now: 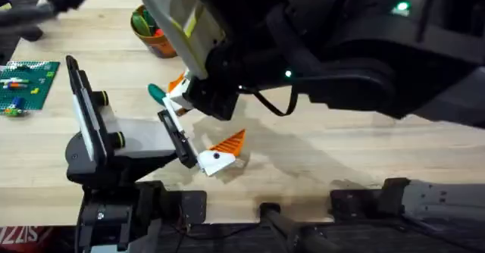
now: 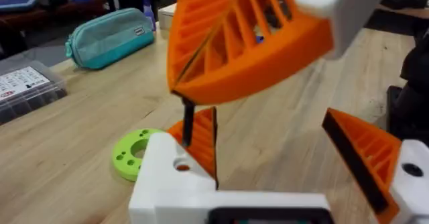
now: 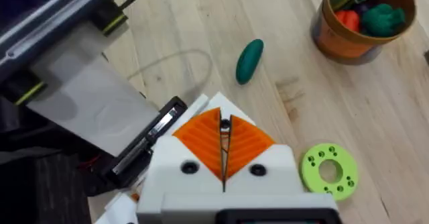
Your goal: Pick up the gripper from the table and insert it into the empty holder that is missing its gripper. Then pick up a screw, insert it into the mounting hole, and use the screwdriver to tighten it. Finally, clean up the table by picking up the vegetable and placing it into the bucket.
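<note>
Judging by the thin dark shank hanging under it, the right gripper (image 3: 223, 143) has its orange pads pressed together on a screw (image 2: 188, 120), pinched at the very tips. The left gripper (image 2: 275, 143) stands wide open with nothing between its pads. On one side its white holder (image 2: 164, 177) carries the orange fingertip (image 2: 204, 140), which looks seated behind the block. The mounting hole (image 2: 181, 165) sits just below and beside the screw's tip.

The main risk is a miss. The shank looks slightly off the hole, so a straight descent could strike the holder's white face and tip the screw out of so slim a pinch. Pushing down hard could also nudge the fingertip loose if it is not fully home. A dropped screw would land on the surface (image 3: 201, 23) near the green holed disc (image 3: 328, 170) and could roll.

Much is hard to read. From overhead the right arm's dark bulk covers the meeting point. Whether the screw tip has entered the hole, and how deep the fingertip sits, I cannot tell. The dark green vegetable (image 3: 249, 60) lies on the surface, well apart from the orange bucket (image 3: 335, 39), whose far rim is cut off.
</note>
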You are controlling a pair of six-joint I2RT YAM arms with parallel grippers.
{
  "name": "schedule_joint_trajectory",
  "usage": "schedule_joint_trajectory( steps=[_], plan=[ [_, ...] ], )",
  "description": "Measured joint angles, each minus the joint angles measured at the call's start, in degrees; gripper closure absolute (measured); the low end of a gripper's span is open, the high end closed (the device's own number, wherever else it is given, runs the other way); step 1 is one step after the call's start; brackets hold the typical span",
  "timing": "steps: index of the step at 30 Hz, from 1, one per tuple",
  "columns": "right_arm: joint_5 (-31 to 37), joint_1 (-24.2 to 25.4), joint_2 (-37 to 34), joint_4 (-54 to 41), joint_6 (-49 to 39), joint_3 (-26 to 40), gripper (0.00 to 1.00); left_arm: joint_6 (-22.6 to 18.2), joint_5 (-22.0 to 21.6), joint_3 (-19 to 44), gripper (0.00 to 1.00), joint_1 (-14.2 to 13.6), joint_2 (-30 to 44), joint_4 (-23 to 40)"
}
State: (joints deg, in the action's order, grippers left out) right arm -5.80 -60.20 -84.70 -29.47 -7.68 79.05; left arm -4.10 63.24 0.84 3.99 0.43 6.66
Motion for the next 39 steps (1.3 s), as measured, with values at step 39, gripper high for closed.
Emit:
schedule_joint_trajectory(
  steps=[39],
  plan=[
    [0.0, 0.0, -3.04, -0.98, 0.0, 0.0, 0.997, 0.0, 0.0, 0.0, 0.024, 0.0, -0.02, 0.0]
  ],
)
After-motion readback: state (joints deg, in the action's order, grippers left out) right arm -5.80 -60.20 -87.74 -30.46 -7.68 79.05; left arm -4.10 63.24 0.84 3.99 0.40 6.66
